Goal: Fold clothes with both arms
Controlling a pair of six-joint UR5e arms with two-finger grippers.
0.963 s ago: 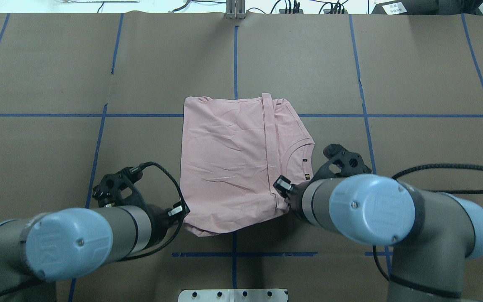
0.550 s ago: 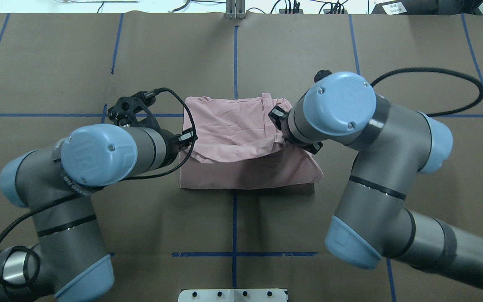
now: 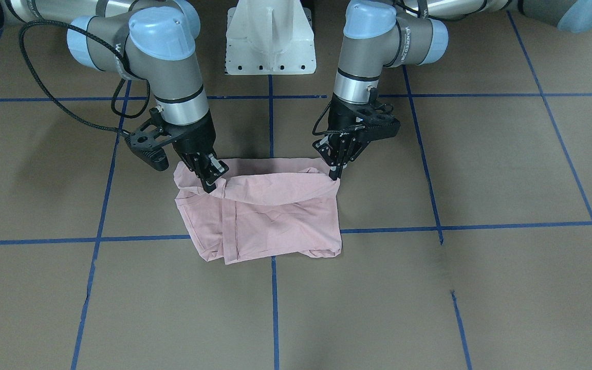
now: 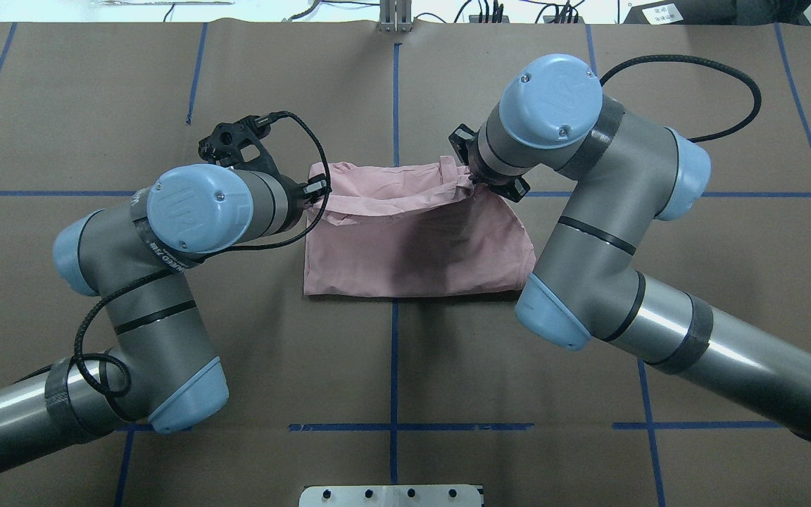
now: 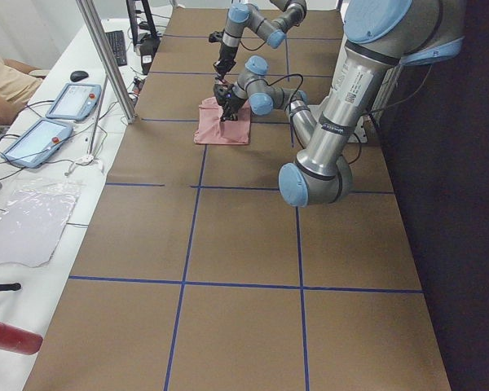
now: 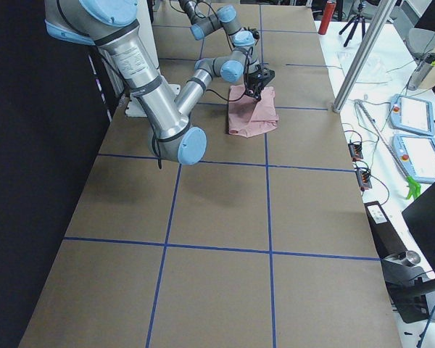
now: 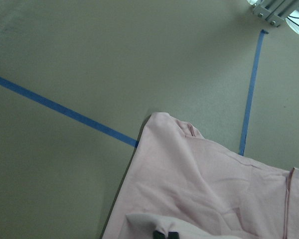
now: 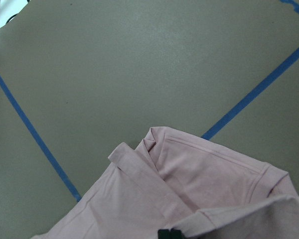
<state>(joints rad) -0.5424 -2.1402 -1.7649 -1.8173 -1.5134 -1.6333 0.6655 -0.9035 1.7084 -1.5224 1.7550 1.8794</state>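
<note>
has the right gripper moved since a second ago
Yes. The right gripper travelled away from the robot, from short of the crosswise blue tape line up to it, carrying an edge of the T-shirt.

The T-shirt [image 4: 412,246] is a soft pale pink, plain on the side that's showing, with a duskier, shadowed pink patch just below and between the claws. The left claw [image 3: 335,169] and right claw [image 3: 209,181] are both matte black. Behind each claw, the left arm [image 4: 138,310] and right arm [image 4: 602,232] are grey metal with light-blue caps. The desk [image 4: 96,105] around the claws is flat cardboard brown, gridded with blue tape lines [image 4: 393,105]. The base [image 3: 270,46] is white.
</note>
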